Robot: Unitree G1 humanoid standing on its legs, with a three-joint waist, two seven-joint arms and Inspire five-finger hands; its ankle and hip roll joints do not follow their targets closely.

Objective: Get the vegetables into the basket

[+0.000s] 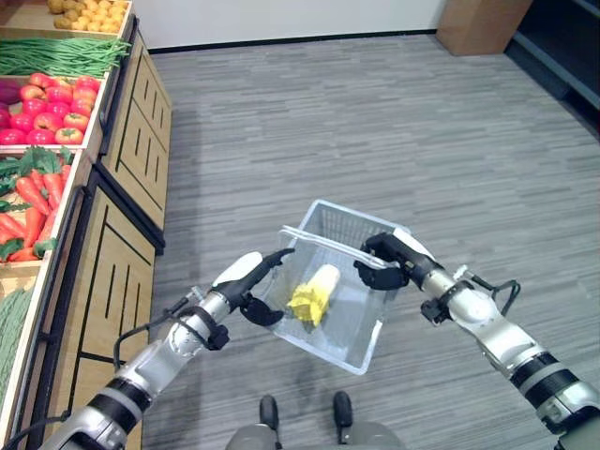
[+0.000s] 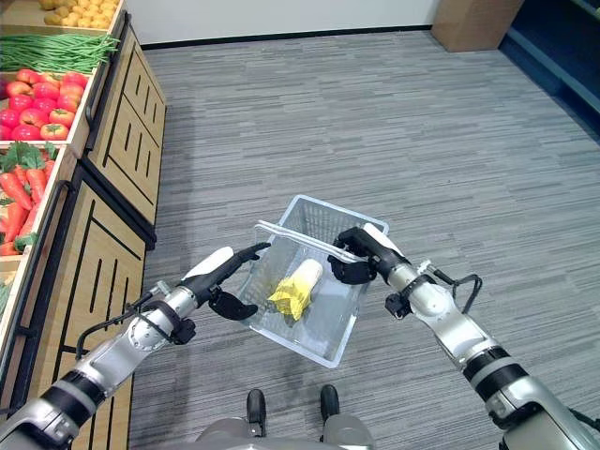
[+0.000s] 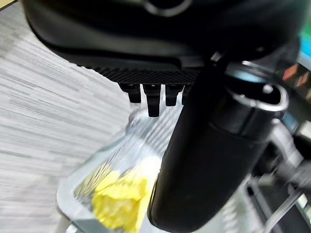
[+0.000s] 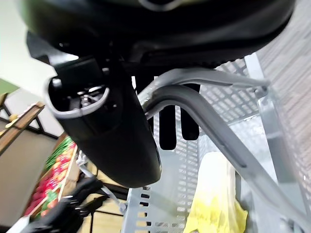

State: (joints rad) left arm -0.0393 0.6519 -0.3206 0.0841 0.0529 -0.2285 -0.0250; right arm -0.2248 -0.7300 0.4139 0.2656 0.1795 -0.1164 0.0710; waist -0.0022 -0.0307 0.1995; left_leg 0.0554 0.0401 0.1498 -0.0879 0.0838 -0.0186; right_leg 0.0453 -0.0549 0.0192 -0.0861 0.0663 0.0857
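A pale grey mesh basket point(image 1: 343, 223) hangs above the floor in front of me. My right hand point(image 1: 386, 261) is shut on its handles point(image 4: 206, 114) at the right rim. Inside lies a leafy yellow vegetable with a white stalk point(image 1: 315, 292), which the right wrist view also shows as the vegetable point(image 4: 214, 196) below the handles. My left hand point(image 1: 246, 281) is open at the basket's left side, fingers straight across the rim and thumb low against the wall. Past the left hand's fingers point(image 3: 153, 97) lies the vegetable point(image 3: 119, 201) in the basket.
A wooden produce stand point(image 1: 131, 159) runs along the left, holding carrots point(image 1: 34, 202), tomatoes point(image 1: 52, 108), green beans point(image 1: 56, 54) and small yellow produce point(image 1: 89, 14). A cardboard box point(image 1: 478, 23) stands far right. Grey carpet lies all around.
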